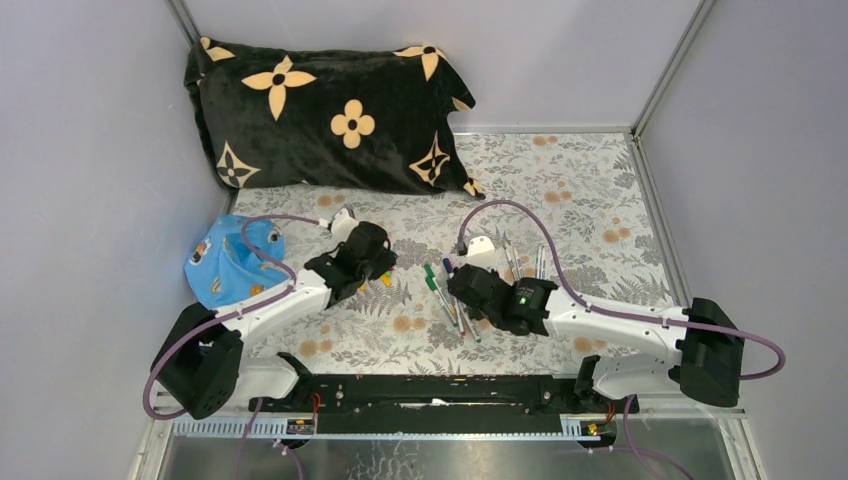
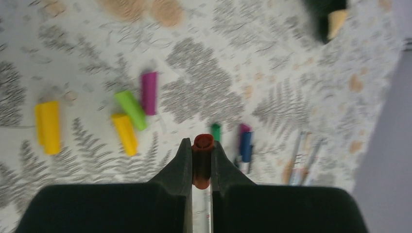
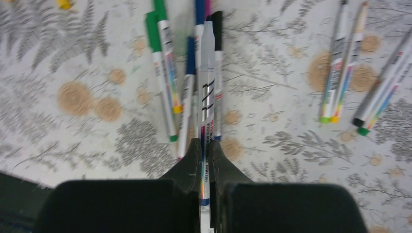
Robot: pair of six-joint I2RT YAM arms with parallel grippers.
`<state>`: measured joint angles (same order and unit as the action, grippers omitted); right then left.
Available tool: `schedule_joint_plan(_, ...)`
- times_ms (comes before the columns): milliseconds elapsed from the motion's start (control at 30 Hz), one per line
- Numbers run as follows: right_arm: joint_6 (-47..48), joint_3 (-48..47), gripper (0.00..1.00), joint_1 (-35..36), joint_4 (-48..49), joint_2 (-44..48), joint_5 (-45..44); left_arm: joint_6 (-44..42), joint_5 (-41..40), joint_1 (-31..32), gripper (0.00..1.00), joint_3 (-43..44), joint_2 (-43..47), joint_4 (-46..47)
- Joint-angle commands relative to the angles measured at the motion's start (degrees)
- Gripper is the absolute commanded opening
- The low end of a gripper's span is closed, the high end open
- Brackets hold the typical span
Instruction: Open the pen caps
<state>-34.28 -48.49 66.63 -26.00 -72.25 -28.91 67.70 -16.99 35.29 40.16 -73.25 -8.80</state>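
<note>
My left gripper (image 2: pixel 202 145) is shut on a red-brown pen cap (image 2: pixel 202 162) and hangs above the floral cloth. Below it lie loose caps: two yellow (image 2: pixel 47 127), (image 2: pixel 125 134), one green (image 2: pixel 130 109), one purple (image 2: pixel 149 93). My right gripper (image 3: pixel 206 145) is shut on a white pen barrel (image 3: pixel 207 87) whose far end shows no coloured cap. Under it lie several capped pens, among them a green one (image 3: pixel 159 63) and a black one (image 3: pixel 217 53). In the top view the left gripper (image 1: pixel 372 262) and right gripper (image 1: pixel 460 285) stand apart, with the pen pile (image 1: pixel 450 308) by the right one.
Several pens (image 3: pixel 340 73) with bare coloured tips lie to the right of the pile (image 1: pixel 525 262). A black flowered pillow (image 1: pixel 330 110) fills the back left. A blue hat (image 1: pixel 228 262) lies at the left beside my left arm. Grey walls enclose the table.
</note>
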Motion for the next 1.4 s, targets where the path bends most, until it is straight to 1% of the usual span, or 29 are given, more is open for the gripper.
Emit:
schedule_joint_plan(0, 2.45, 0.05, 0.0, -5.72, -1.59, -1.06, -3.59, -2.84, -6.35, 2.36, 0.05, -3.6, 0.61, -5.28)
schedule_joint_plan(233, 7.46, 1.64, 0.0, -14.74, 3.29, -3.73, 0.44, 0.82, -7.93, 2.68, 0.1, -9.04, 1.36, -4.54)
schedule_joint_plan(400, 10.64, 0.44, 0.0, -19.08, 5.33, -8.34, 2.89, 1.82, -8.76, 2.67, 0.19, -9.66, 0.19, -4.69)
schedule_joint_plan(600, 12.54, 1.39, 0.0, -23.38, 8.82, -12.64, 4.9, 2.09, -9.47, 2.68, 0.29, -10.2, -0.09, -3.67)
schedule_joint_plan(700, 13.54, 1.73, 0.0, -24.65, 10.25, -14.69, 4.96, 2.11, -10.08, 2.57, 0.36, -10.27, -0.16, -3.56)
schedule_joint_plan(800, 13.8, 1.28, 0.0, -25.69, 10.94, -16.4, 5.95, 2.08, -10.23, 2.5, 0.48, -10.32, 0.1, -3.55)
schedule_joint_plan(867, 13.83, 0.92, 0.06, -25.83, 11.22, -17.09, 5.73, 2.08, -10.61, 2.45, 0.5, -10.09, 0.45, -4.19)
schedule_joint_plan(1033, 13.28, -0.84, 0.36, -25.89, 9.3, -18.99, 4.32, 2.32, -10.58, 2.5, 0.51, -10.02, 3.66, -5.9)
schedule_joint_plan(1100, 12.94, -1.13, 0.45, -25.86, 8.73, -18.4, 4.17, 2.35, -9.92, 2.5, 0.51, -10.1, 5.5, -6.78)
schedule_joint_plan(1233, 13.2, -0.94, 0.52, -25.73, 8.62, -13.51, 5.73, 1.66, -7.72, 2.59, 0.54, -11.51, 10.91, -6.49)
schedule_joint_plan(1367, 15.27, -1.94, 0.53, -24.24, 7.87, -9.04, 9.23, -0.84, -3.44, 2.59, 0.58, -12.56, 15.19, -4.26)
